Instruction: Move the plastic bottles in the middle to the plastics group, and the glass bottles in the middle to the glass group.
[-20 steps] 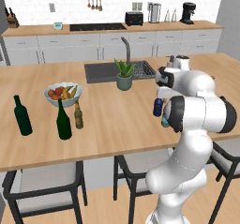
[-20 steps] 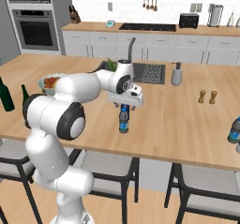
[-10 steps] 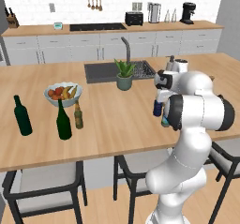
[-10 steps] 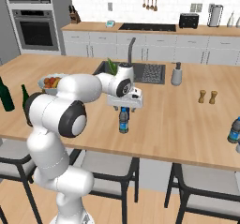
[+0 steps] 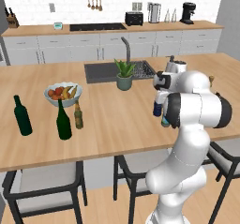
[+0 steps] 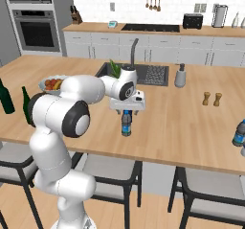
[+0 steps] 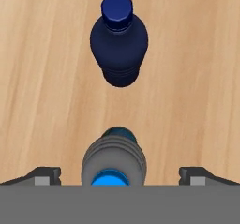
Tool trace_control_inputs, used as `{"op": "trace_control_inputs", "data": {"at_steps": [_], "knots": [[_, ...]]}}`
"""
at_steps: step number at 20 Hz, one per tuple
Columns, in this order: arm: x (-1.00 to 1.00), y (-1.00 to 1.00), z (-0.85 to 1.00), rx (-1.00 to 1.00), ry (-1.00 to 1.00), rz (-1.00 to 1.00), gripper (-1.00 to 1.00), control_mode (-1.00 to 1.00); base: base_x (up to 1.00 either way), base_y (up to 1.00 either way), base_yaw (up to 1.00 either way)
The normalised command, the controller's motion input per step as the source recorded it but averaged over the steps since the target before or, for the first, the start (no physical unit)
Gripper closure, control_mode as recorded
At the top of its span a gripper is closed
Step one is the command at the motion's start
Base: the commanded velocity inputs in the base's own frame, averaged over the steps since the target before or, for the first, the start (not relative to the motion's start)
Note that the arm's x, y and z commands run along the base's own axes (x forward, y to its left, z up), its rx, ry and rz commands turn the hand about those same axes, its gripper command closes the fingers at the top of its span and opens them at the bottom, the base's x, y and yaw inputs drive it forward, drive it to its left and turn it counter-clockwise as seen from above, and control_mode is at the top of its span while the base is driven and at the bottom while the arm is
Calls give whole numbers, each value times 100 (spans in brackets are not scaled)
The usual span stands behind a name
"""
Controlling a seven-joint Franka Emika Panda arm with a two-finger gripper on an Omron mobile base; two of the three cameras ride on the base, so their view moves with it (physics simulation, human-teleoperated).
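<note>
Gripper [image 7: 119, 175] spread wide, gripping nothing, aimed straight down. Right betw. fingertips: upright grey see-through bottle [image 7: 114, 158] w/ bright-blue cap. Dark-blue plastic bottle [image 7: 119, 42] also upright, long axis along approach, just ahead of claw, apart from grey one. Prob. needs fwd shift to straddle it.

arm: reaching forward, bent | claw [image 7: 120, 174]: pointing down, fingers spread wide

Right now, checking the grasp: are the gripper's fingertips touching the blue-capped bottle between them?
Apart. The hand view shows bare wood on each side between the blue-capped bottle and the open gripper's fingertips.
</note>
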Motion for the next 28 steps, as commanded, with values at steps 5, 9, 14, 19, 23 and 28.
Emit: {"op": "trace_control_inputs", "data": {"at_steps": [5,9,14,19,23,28], "knots": [[-9,1,-3,0,0,3,-100,-100,0,0,0],[-14,9,-3,0,-6,6,-100,-100,0,0,0],[0,7,-4,0,-4,6,-100,-100,0,0,0],[3,0,-25,0,-4,3,-100,-100,0,0,0],[9,0,-17,0,-5,1,-100,-100,0,0,0],[0,0,0,0,-3,0,-100,-100,0,0,0]]}}
